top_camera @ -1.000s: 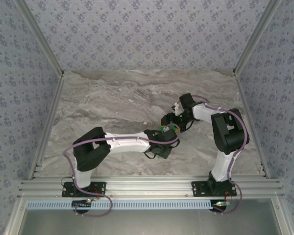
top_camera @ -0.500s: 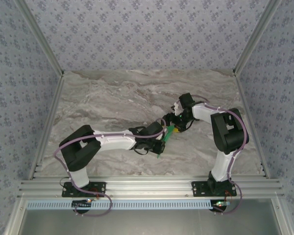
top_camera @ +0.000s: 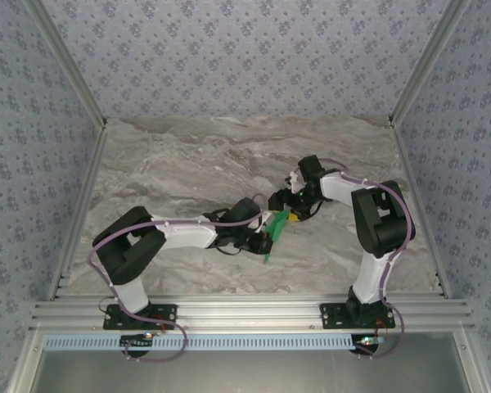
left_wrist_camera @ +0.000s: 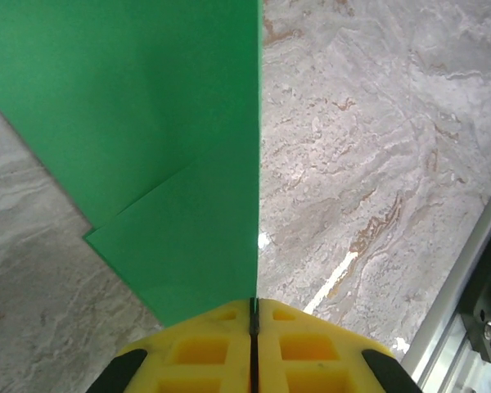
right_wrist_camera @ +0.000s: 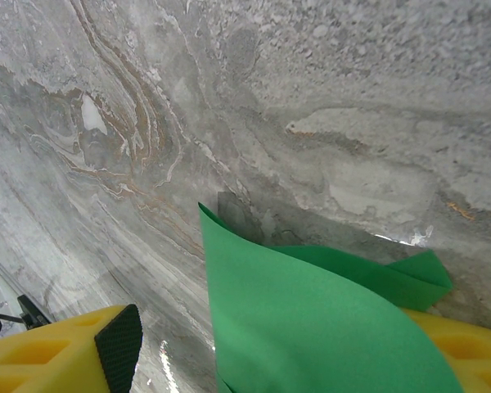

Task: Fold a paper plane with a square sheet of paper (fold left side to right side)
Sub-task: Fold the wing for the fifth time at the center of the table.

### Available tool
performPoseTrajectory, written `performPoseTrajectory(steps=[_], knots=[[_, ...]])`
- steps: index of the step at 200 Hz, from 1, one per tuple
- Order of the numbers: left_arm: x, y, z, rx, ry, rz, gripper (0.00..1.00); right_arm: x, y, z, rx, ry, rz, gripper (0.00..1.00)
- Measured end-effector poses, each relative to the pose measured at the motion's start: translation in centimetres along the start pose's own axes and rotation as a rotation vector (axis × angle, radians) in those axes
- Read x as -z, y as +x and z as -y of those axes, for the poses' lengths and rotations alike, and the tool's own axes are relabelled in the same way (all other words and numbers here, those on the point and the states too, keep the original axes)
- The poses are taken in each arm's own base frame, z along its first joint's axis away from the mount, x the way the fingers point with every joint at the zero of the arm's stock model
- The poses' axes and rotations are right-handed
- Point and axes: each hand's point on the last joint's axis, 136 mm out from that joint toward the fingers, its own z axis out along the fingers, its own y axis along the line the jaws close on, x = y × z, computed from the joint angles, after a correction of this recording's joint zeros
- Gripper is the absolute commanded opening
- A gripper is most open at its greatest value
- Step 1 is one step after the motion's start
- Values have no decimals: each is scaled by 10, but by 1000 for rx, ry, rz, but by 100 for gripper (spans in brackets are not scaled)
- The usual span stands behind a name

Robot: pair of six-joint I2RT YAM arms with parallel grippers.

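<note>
Where the tabletop [top_camera: 172, 164] runs right of centre, your left arm [top_camera: 188, 235] and right arm [top_camera: 344, 188] meet, and the square sheet of paper [left_wrist_camera: 172, 123] spans lengthwise between them. Your left jaws are clamped on its near end; right jaws gape, far end loose between them.

1. Sheet of paper [top_camera: 271, 236] is right of centre over the table [top_camera: 180, 164], between the two grippers.
2. Left gripper [top_camera: 264, 242] is at the sheet's near-left end, with the sheet's edge in its jaws.
3. Right gripper [top_camera: 288, 211] is at the far-right end, one finger on either side of the sheet.
4. Both arm bases sit at the near edge.
</note>
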Motion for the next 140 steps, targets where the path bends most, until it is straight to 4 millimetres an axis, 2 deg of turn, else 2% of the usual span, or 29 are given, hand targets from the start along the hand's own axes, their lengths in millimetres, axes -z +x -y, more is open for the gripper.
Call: performPoseTrajectory(steps=[84, 140], knots=[[1, 1, -5, 34, 88, 24, 8, -1, 0, -1, 2, 8, -5, 75], [-9, 4, -9, 56, 129, 17, 8, -1, 0, -1, 5, 8, -6, 75]])
